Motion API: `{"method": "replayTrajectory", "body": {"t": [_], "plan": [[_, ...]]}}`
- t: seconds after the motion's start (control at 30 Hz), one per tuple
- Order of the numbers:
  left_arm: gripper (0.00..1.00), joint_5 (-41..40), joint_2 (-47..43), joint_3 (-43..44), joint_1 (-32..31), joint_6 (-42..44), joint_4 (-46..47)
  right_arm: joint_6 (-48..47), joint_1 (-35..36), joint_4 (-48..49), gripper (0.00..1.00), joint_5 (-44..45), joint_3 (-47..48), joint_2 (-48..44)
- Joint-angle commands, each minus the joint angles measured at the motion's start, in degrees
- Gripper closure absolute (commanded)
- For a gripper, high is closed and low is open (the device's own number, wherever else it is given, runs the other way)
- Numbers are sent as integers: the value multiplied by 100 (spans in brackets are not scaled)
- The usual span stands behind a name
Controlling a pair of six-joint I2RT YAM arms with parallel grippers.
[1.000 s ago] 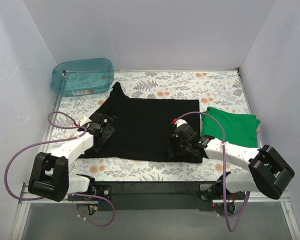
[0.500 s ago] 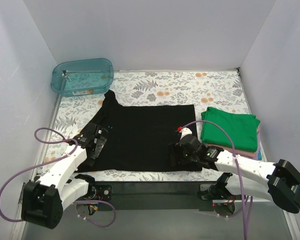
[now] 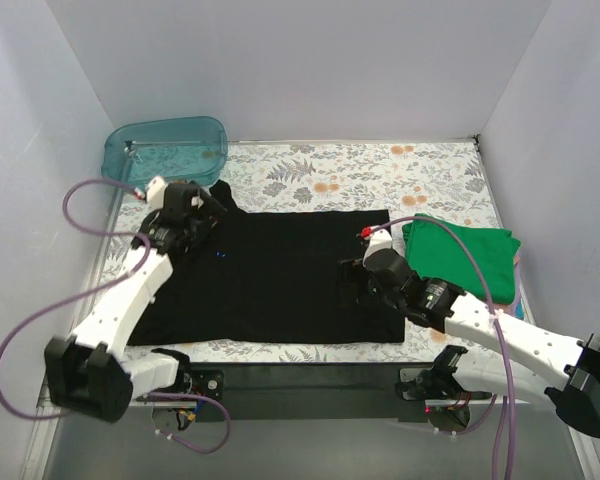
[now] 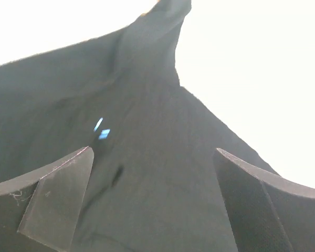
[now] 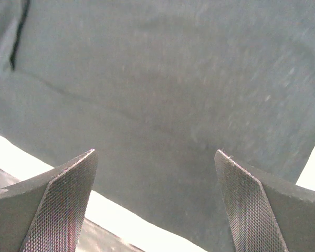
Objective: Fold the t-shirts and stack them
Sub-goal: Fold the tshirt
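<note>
Jaws gaping empty, left gripper [image 3: 202, 216] is hovering at the far-left sleeve of the black t-shirt [image 3: 280, 275], right gripper [image 3: 357, 286] over its right end, cloth lying left-to-right along the near edge of the bench [image 3: 310, 175].

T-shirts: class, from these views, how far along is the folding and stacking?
Done: a green shirt lies folded at the right of the table. In hand: the black shirt lies spread flat, unfolded, with the left claw open over its far-left part and the right claw open over its near-right part; neither grips cloth. Left: fold the black shirt and stack it on the green one.
</note>
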Motion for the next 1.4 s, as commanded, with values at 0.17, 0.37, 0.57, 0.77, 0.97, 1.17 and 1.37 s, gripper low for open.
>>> {"method": "replayTrajectory", "body": {"t": [0.17, 0.37, 0.57, 0.77, 0.97, 1.17, 1.37], "plan": [[2, 67, 3205, 2177, 307, 2478, 916, -466, -710, -74, 2, 195, 639, 704], [6, 156, 4648, 3257, 457, 3183, 1312, -730, -1379, 14, 1, -411, 807, 1328], [14, 217, 5263, 3655, 475, 3456, 1716, -879, -1581, 225, 1, -640, 894, 1750], [47, 174, 5615, 3778, 466, 3878, 1936, -967, -1739, 225, 2, -676, 1017, 2031], [100, 23, 5546, 3717, 475, 4291, 1962, -1107, -1906, 216, 2, -632, 1166, 2110], [100, 892, 4958, 3225, 475, 5597, 2551, -1196, -2328, 216, 2, -509, 1614, 2531], [100, 2502, 4395, 2952, 466, 7235, 2227, -1336, -2548, 181, 2, -439, 2344, 3251]]}}
